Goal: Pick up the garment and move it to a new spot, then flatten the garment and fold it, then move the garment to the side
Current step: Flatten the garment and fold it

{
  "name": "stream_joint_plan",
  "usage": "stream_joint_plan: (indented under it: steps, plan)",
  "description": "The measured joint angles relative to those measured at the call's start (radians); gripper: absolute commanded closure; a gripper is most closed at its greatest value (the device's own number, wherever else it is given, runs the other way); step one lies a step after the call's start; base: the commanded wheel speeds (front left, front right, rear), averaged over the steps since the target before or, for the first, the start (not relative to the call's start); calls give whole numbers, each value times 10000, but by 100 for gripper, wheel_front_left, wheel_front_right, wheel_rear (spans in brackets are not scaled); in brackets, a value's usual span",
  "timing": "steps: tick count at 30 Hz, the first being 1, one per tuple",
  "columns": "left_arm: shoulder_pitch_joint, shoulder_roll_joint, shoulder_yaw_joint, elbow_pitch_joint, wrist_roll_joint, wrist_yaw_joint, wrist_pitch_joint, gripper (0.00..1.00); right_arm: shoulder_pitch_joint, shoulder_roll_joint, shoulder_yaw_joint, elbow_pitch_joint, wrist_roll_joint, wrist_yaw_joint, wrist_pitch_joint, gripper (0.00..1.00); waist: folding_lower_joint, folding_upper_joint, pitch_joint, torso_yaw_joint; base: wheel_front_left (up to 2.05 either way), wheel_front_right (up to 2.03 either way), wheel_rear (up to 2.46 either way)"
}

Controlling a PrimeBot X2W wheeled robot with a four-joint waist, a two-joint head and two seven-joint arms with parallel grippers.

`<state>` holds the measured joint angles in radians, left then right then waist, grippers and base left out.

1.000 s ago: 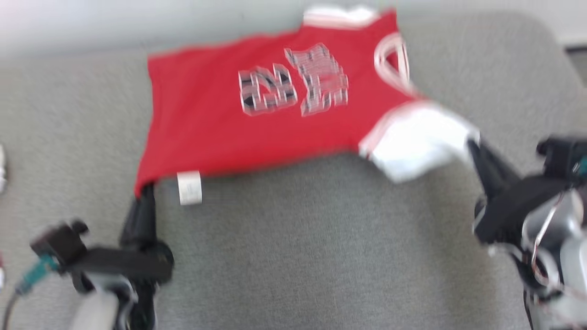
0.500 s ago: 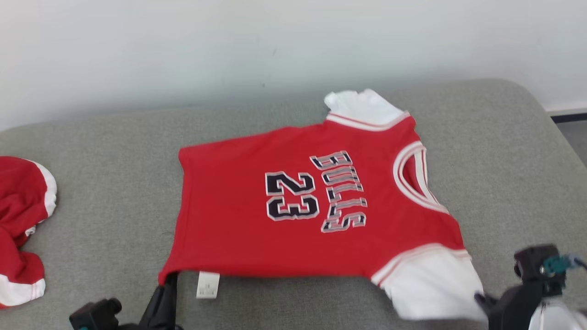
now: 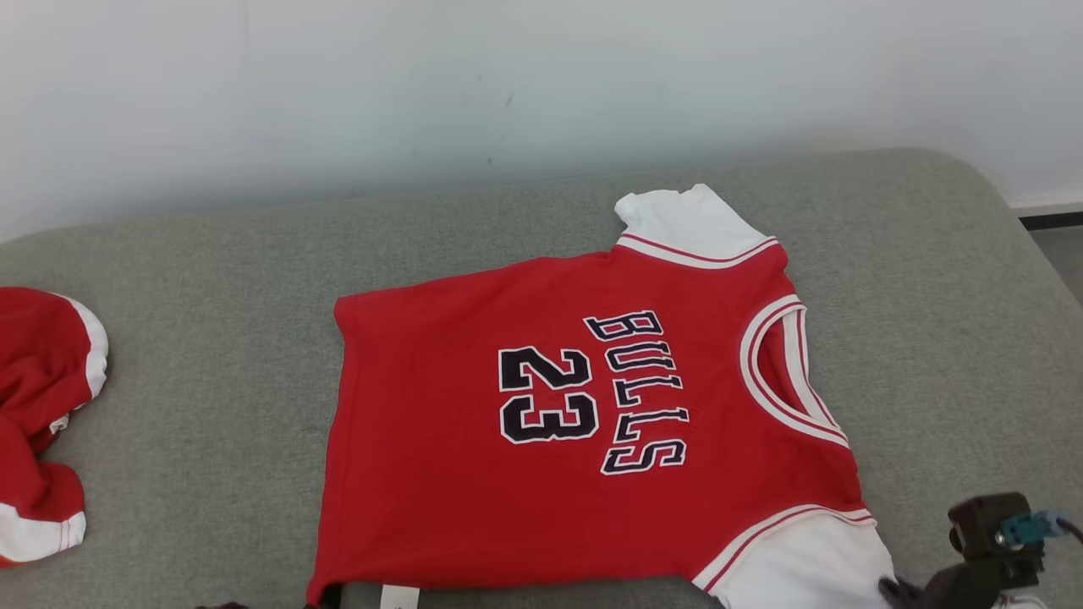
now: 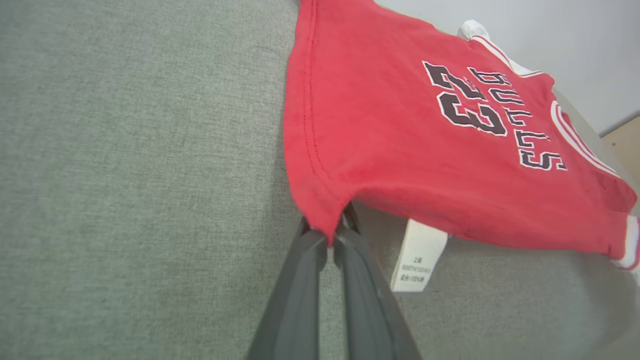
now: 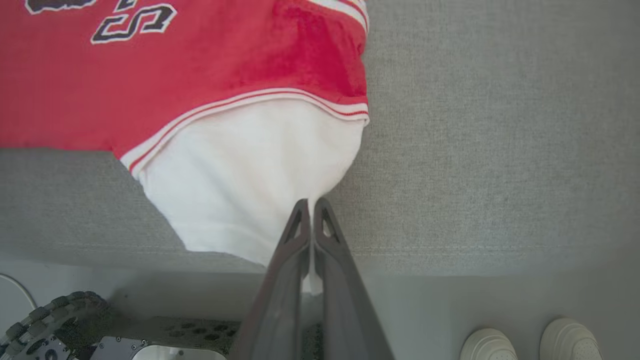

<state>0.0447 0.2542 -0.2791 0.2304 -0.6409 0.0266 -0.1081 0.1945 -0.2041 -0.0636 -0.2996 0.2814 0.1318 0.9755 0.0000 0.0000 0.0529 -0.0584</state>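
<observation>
The garment (image 3: 541,440) is a red jersey with white sleeves and dark "BULLS 23" lettering, spread front up on the grey cushion (image 3: 211,271). In the left wrist view my left gripper (image 4: 331,239) is shut on the jersey's (image 4: 400,140) near hem corner, beside a hanging white care label (image 4: 417,257). In the right wrist view my right gripper (image 5: 311,207) is shut on the edge of the near white sleeve (image 5: 240,190). The head view shows the right gripper (image 3: 893,588) at the lower right, at that sleeve.
A second red and white garment (image 3: 38,423) lies bunched at the cushion's far left. A white wall (image 3: 508,85) backs the cushion. Past the cushion's near edge are the robot's base (image 5: 55,315) and a person's white shoes (image 5: 530,342).
The head camera has tilted, so the whole picture has shifted. The jersey now lies flatter on the cushion, with the near sleeve lower. Both grippers have stayed shut on it.
</observation>
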Motion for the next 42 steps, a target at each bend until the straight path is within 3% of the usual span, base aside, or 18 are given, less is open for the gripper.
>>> stream_joint_plan:
  steps: [12,20,24,30,42]
  plan:
    - [-1006,46,-366,-378,268,176,765,100,-2341,-497,644,1402,228,0,-1283,100,1,0,336,161,0,0,0]
    - [-2171,-247,-418,433,157,347,1344,100,-4076,-894,1131,2886,591,0,-2796,100,2,1,678,256,0,0,0]
    - [-2920,-466,-399,997,161,439,1258,100,-4720,-1037,1304,3760,407,0,-3998,100,2,1,904,364,0,0,0]
    - [-3554,-606,-414,1664,174,495,1254,100,-5368,-1089,1616,4389,259,0,-4901,100,2,1,1091,396,0,0,0]
    - [-4165,-625,-339,2236,203,458,800,100,-6238,-1170,1875,5265,127,0,-5634,100,1,1,1340,316,0,0,0]
